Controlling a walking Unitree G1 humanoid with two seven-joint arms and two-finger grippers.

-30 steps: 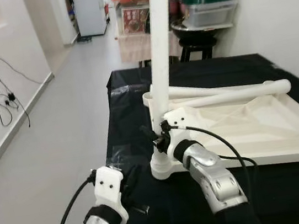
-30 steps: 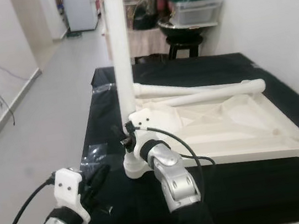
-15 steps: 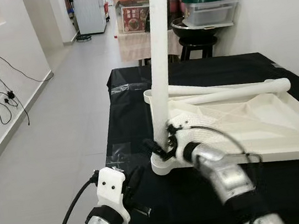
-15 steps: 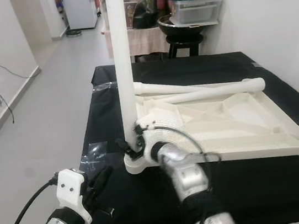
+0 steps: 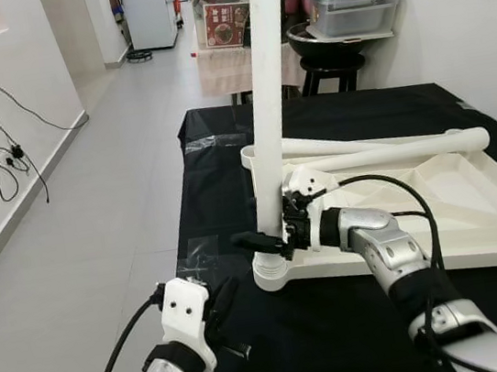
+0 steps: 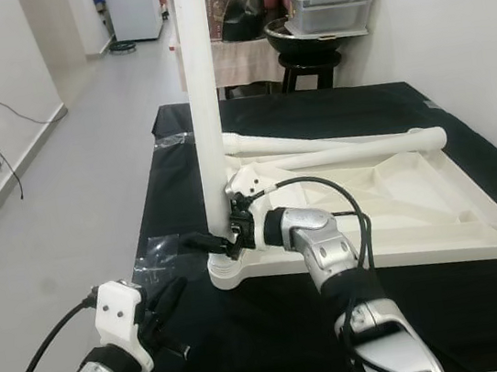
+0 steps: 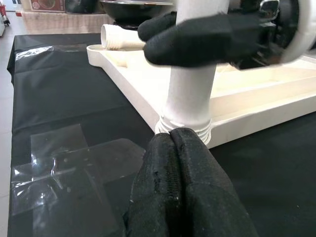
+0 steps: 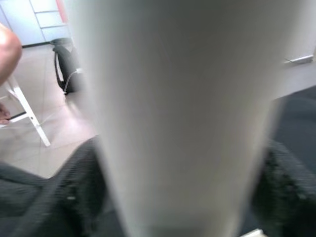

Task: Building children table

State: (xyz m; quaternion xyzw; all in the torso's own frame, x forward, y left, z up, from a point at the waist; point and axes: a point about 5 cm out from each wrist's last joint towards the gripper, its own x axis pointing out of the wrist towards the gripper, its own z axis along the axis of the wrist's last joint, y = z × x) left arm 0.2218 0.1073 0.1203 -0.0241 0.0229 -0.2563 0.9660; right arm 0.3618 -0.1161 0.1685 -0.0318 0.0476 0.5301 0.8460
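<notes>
The right tool (image 5: 270,238) is clamped on the standing white leg (image 5: 264,100) at the tabletop's (image 5: 473,201) corner; the left tool (image 7: 180,163) is pressed together.

Tabletop (image 5: 473,201) lies upside down on the bench (image 5: 221,190), toward its right edge. 1 upright leg (image 5: 264,100) stands in the tabletop's front-left corner socket, near the bench's front-left corner. 2 loose legs (image 5: 382,150) lie across the tabletop's far side. Right tool (image 5: 261,240) sits on the upright leg just above the socket, a finger on either side. Left tool (image 7: 180,148) sits low at the bench's front edge, just before the leg's base. Tape patch (image 7: 69,163) on the bench, left of the socket.
</notes>
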